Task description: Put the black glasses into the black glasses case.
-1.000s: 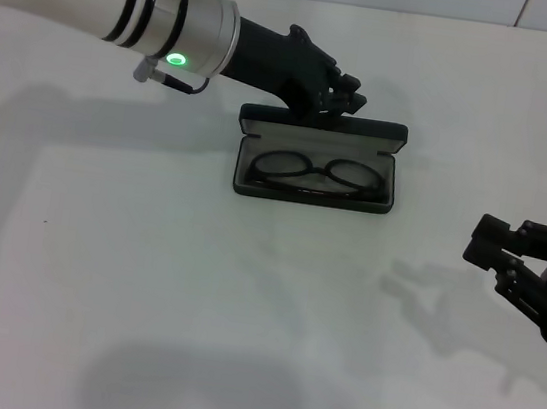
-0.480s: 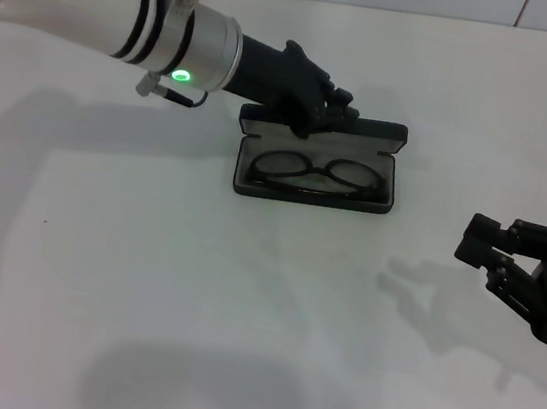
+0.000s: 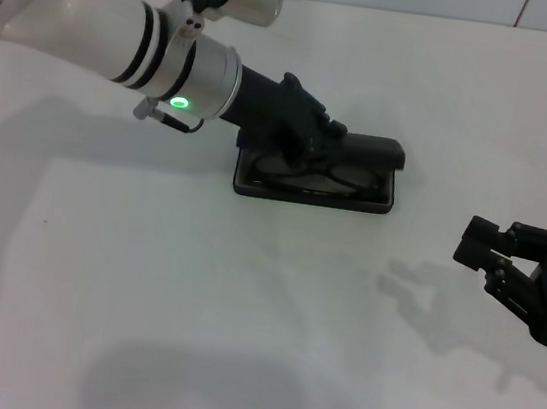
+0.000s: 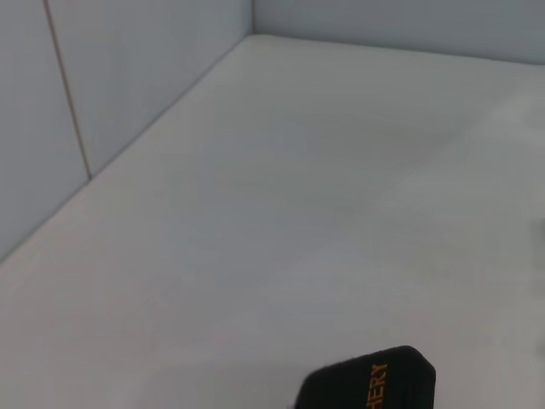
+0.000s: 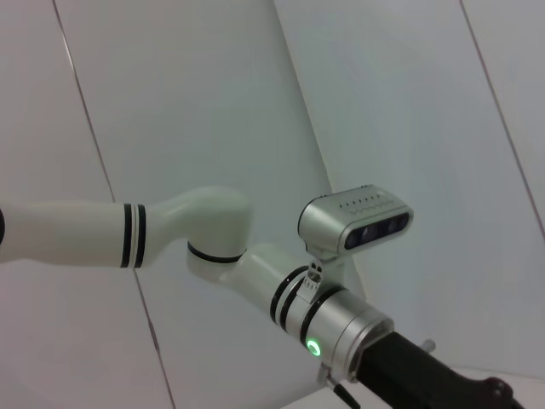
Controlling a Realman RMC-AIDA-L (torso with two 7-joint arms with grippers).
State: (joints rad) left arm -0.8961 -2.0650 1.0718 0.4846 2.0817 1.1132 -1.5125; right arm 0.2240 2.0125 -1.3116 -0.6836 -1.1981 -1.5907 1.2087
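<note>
Resting black glasses (image 3: 310, 172) inside black glasses case (image 3: 355, 197)

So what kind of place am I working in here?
Probably a lab or test cell, not a home: a bare white table, plain panelled walls, and only the case with the glasses, under the left gripper. Right gripper idles nearby.
</note>
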